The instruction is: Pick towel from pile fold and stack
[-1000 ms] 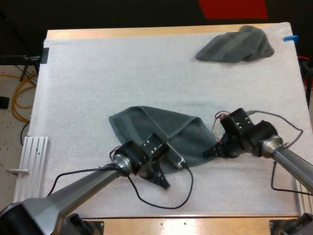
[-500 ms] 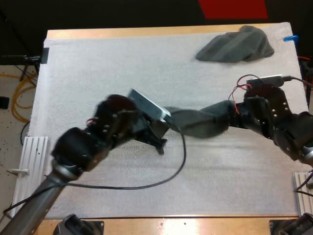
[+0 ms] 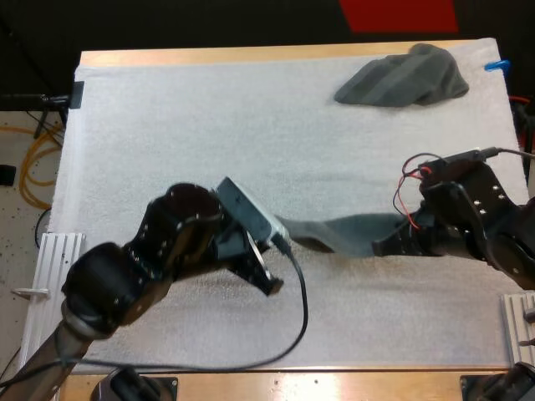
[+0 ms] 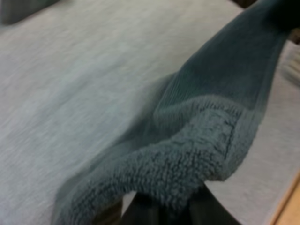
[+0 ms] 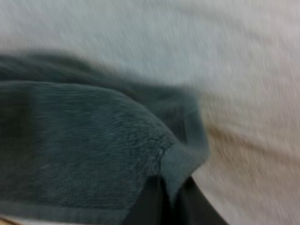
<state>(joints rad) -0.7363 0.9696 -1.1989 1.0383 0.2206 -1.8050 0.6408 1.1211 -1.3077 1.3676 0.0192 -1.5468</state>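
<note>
A dark grey-green towel (image 3: pixel 338 231) hangs stretched between my two grippers above the mat's middle. My left gripper (image 3: pixel 282 236) is shut on its left end, and in the left wrist view the fuzzy towel edge (image 4: pixel 197 164) is pinched between the black fingers (image 4: pixel 140 208). My right gripper (image 3: pixel 386 243) is shut on the right end; the right wrist view has a towel corner (image 5: pixel 176 161) clamped by the fingers (image 5: pixel 147 201). A crumpled towel (image 3: pixel 403 77) lies at the mat's far right corner.
The white mat (image 3: pixel 201 125) covers most of the wooden table (image 3: pixel 251 55). A black cable (image 3: pixel 297 322) loops from my left arm over the mat's near part. A ribbed metal block (image 3: pixel 52 276) sits on the table's left edge.
Both grippers have lifted the flat towel off the mat and pulled it into a strip. In the last half second the towel has moved nearer, and the left arm has come back.
</note>
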